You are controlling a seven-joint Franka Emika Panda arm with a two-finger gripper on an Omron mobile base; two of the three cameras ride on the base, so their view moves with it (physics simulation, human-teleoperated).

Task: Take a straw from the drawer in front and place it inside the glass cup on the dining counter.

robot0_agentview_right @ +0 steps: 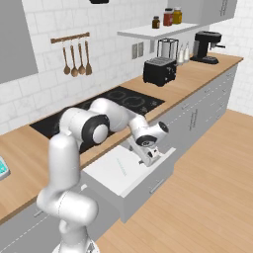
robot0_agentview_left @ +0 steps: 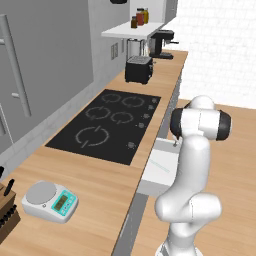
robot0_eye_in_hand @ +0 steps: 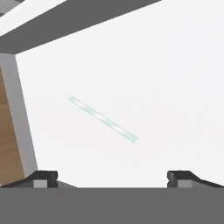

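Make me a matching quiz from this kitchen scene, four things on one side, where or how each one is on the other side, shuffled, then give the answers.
1. straw
2. drawer
3. end effector
4. toaster

A. pulled open
B. on the worktop beyond the cooktop
C. lying flat on the drawer floor
D. open, above the drawer

Pairs: 1-C, 2-A, 3-D, 4-B

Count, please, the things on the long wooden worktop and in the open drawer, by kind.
Kitchen scale: 1
Knife block: 1
Toaster: 1
Wire rack: 1
Coffee machine: 1
Straw: 1
White bottles: 2
Total: 8
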